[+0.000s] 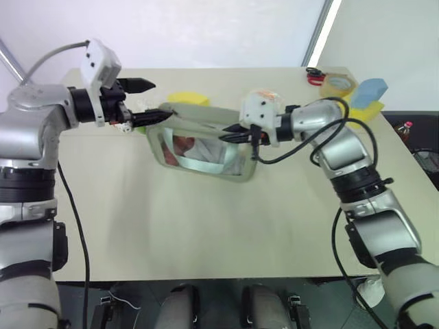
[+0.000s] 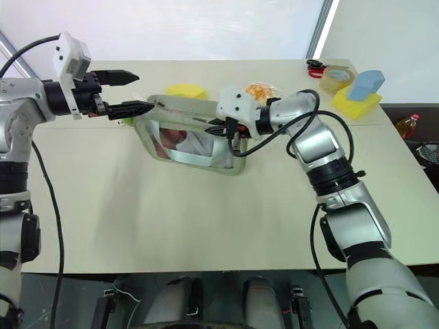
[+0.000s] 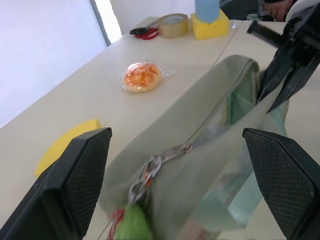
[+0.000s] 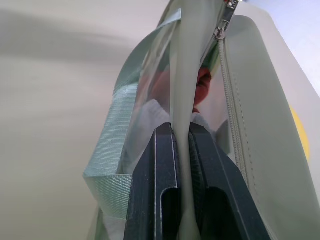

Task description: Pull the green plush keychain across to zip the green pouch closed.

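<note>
Right wrist view shows the right gripper [image 4: 181, 165] pinched tight on a pale fabric edge of the pouch [image 4: 250, 140], so that end is anchored; the zipper track runs away beside the pinched fold towards the far end. In the head views the pouch [image 1: 202, 144] sits on the table [image 1: 206, 233] between the two arms, its window side facing the camera and its top seam lifted. The left gripper [image 1: 145, 101] hovers at the pouch's other end with its fingers wide apart, holding nothing. The keychain [image 3: 134, 225] hangs at that end, a lime fuzz ball just below the metal ring and pull, low between the two open fingers in the left wrist view. The step in hand looks like taking hold of the keychain. To do it well, the left gripper should drop a little and close on the plush or on the ring just above it, not on pouch fabric. The right grip should keep the seam taut and straight, so the slider runs freely. The pull should then follow the line of the zipper towards the right gripper; pulling upward or sideways would likely jam the slider or drag the whole pouch.
</note>
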Available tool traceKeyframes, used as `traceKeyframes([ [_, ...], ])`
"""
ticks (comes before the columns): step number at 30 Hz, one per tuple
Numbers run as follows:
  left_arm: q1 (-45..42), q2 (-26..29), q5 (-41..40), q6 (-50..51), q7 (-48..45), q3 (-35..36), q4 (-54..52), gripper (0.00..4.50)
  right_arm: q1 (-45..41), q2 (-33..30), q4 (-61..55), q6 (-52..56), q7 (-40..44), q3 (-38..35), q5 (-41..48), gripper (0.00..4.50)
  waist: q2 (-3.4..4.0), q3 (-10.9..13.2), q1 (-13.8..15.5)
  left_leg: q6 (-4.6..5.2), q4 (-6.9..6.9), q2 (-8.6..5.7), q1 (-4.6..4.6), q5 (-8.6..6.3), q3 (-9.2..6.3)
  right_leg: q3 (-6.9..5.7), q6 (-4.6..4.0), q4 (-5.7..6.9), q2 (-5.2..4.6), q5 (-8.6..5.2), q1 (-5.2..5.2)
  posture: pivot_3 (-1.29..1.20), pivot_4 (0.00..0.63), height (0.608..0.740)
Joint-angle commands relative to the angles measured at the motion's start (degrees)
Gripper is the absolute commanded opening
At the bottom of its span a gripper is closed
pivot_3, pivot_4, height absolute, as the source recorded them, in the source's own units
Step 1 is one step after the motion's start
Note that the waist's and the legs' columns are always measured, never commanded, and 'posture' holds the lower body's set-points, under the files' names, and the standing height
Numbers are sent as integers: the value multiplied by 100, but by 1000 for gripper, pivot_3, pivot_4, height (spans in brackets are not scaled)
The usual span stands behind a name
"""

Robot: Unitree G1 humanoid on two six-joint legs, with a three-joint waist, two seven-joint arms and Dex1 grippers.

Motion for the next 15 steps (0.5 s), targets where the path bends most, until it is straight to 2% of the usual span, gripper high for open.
traceKeyframes([
  [1,88,205,-101,52,15,201,-199,4500,-32,-29,40,-190,159,4,-123,22,0,0,-11,0,0,0,0,0,0,0,0,0,0,0,0,0,150,740],
  [2,112,225,-119,71,22,215,-211,4500,-26,-35,-8,-85,236,-37,-51,793,0,0,-21,0,0,0,0,0,0,0,0,-1,0,0,0,0,150,740],
  [3,135,245,-133,82,32,232,-203,4500,-27,-51,-111,107,328,-103,65,1042,0,0,-27,0,0,0,0,0,0,0,0,0,0,0,1,0,150,740],
  [9,180,260,-118,21,47,199,-153,4500,-132,-51,-217,43,189,-197,-121,4086,0,0,-36,0,1,-1,-1,0,-3,-1,0,0,-1,0,2,0,150,740],
  [15,54,235,-73,-60,62,136,-17,4500,-602,416,3,462,6,-29,-211,4086,0,0,-101,-1,-1,0,-1,0,-4,-1,0,2,0,0,-1,0,150,740],
])
